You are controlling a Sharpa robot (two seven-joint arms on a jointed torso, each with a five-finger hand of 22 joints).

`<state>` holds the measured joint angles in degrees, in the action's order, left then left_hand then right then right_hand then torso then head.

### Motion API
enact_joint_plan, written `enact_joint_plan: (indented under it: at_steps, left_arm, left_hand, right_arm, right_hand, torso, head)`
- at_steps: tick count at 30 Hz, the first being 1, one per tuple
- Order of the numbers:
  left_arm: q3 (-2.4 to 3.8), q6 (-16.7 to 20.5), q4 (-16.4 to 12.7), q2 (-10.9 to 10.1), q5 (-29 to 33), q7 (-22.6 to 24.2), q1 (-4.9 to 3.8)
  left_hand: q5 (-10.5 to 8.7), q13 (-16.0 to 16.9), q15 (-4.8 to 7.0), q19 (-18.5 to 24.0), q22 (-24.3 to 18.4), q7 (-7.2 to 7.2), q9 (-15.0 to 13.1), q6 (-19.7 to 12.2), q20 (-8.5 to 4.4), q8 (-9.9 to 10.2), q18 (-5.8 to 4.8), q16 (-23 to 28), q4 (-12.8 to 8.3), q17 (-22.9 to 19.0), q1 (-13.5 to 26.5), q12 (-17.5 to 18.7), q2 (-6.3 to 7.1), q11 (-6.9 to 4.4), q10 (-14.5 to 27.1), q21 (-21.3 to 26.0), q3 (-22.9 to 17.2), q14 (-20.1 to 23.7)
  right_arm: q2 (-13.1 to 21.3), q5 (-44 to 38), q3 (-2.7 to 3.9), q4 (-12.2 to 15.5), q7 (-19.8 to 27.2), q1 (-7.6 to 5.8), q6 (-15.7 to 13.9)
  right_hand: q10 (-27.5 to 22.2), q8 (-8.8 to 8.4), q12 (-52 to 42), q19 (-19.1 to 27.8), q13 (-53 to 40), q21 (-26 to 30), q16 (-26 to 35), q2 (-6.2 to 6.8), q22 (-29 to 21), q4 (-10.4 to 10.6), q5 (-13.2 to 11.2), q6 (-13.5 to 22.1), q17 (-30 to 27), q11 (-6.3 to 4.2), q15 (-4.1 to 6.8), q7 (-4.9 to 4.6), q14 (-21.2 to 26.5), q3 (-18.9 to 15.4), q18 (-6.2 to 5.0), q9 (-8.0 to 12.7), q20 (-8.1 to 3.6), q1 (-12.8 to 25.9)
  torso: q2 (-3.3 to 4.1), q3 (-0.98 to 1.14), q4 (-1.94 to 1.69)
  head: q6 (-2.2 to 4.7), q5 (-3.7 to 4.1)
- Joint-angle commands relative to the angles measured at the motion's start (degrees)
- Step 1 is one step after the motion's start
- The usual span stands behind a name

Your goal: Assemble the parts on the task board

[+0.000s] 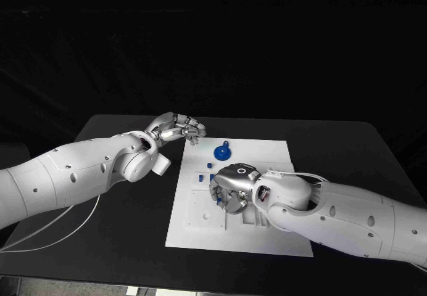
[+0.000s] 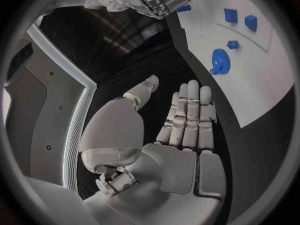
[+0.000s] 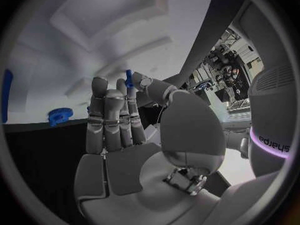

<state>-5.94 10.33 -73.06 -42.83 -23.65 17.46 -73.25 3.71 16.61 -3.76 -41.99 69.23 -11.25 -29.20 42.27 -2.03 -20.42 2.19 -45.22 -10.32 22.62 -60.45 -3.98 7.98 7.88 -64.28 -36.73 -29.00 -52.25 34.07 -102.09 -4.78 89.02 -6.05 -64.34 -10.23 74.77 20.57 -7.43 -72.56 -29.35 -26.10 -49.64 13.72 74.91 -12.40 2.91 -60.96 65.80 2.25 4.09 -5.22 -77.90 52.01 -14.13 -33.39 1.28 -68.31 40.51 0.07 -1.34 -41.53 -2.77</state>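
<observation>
The white task board (image 1: 267, 237) lies in the middle of the black table. A blue gear (image 1: 223, 150) lies flat near the board's far edge; it also shows as the gear (image 2: 219, 60) and the gear (image 3: 60, 115). My right hand (image 1: 233, 185) hovers over the board's middle. In the right wrist view its thumb and a fingertip pinch a small blue part (image 3: 129, 78), the other fingers bent. My left hand (image 1: 175, 129) hangs over the table just off the board's far left corner, fingers bent, thumb apart, nothing in it (image 2: 181, 135).
Small blue parts (image 1: 203, 177) stand on the board left of my right hand; two blue blocks (image 2: 231, 15) and a smaller piece (image 2: 233, 44) show in the left wrist view. A white cable (image 1: 62, 228) trails over the table under my left arm.
</observation>
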Motion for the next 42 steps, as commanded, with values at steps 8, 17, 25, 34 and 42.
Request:
enact_joint_plan:
  at_steps: [8,17,25,34,42]
  left_arm:
    - [0.04,-0.1,-0.2,0.0,0.3,0.3,-0.08]
    - [0.04,-0.2,-0.1,0.0,0.3,0.3,-0.09]
    - [0.04,-0.3,-0.1,-0.1,0.3,0.1,-0.10]
    - [0.04,-0.3,0.1,-0.1,0.3,0.0,-0.12]
    - [0.04,-0.3,0.5,-0.1,0.3,0.0,-0.12]
  left_hand:
    - [0.32,0.1,-0.24,0.0,0.1,-0.02,0.1,-0.5,0.32,-0.4,1.06,0.3,-0.4,0.1,0.0,-0.2,-0.46,0.05,0.3,0.4,0.1,-0.1]
    - [0.32,0.1,-0.24,0.0,0.1,-0.02,0.1,-0.5,0.33,-0.5,1.06,0.3,-0.4,0.2,0.0,-0.2,-0.44,0.05,0.3,0.4,0.1,-0.1]
    - [0.31,0.1,-0.25,0.0,0.1,-0.02,0.1,-0.5,0.33,-0.5,1.05,0.3,-0.4,0.2,0.0,-0.2,-0.40,0.05,0.3,0.4,0.1,-0.1]
    - [0.30,0.1,-0.25,0.0,0.1,-0.03,0.2,-0.5,0.33,-0.5,1.05,0.4,-0.4,0.2,0.1,-0.2,-0.36,0.06,0.3,0.4,0.1,-0.1]
    - [0.28,0.1,-0.26,0.0,0.2,-0.06,0.2,-0.6,0.34,-0.6,1.04,0.4,-0.3,0.3,0.2,-0.2,-0.33,0.07,0.4,0.5,0.2,-0.1]
  right_arm:
    - [-0.8,-0.9,-0.88,-0.9,-0.3,0.08,0.9]
    - [-1.4,-0.5,-1.80,-1.6,0.1,0.07,0.9]
    - [-0.8,3.8,-1.85,-2.0,1.9,0.05,-1.3]
    - [0.6,7.4,-1.85,-1.5,3.5,0.02,-6.4]
    - [3.1,11.4,-1.76,0.5,5.4,-0.28,-10.0]
  right_hand:
    - [1.4,-0.34,-0.1,0.1,-1.1,-0.3,-0.1,-0.39,1.2,-0.1,0.3,0.0,-0.1,-0.91,0.87,-0.23,0.8,-0.1,-0.87,-0.1,-0.31,0.0]
    - [1.3,-0.39,-0.1,0.1,-1.1,-0.3,-0.1,-0.35,1.2,-0.2,0.4,0.0,-0.1,-0.89,0.85,-0.24,0.8,-0.1,-0.87,-0.1,-0.29,0.1]
    - [-1.1,-2.10,1.8,1.5,-0.9,0.1,0.7,0.27,1.2,0.0,6.6,2.5,-1.0,0.00,0.00,-1.30,1.4,-2.1,-0.87,0.0,0.27,3.0]
    - [-13.3,-5.90,4.1,3.4,4.5,0.6,1.2,1.98,1.2,-1.0,9.0,8.9,-2.2,3.99,-3.80,-4.22,2.7,-6.8,-0.87,1.8,1.11,4.2]
    - [-18.5,-7.06,3.8,4.3,8.8,1.0,0.8,2.77,1.2,-0.7,10.4,11.5,-2.6,5.93,-5.66,-4.24,3.9,-10.9,-0.87,2.7,1.61,5.1]
  torso:
    - [0.03,0.01,0.06]
    - [0.01,0.00,0.00]
    - [-0.04,-0.06,0.01]
    - [-0.07,0.01,0.07]
    - [-0.05,0.10,0.09]
  head:
    - [0.00,0.01]
    - [-0.03,0.17]
    - [-0.08,0.18]
    - [0.09,0.26]
    - [0.43,0.36]
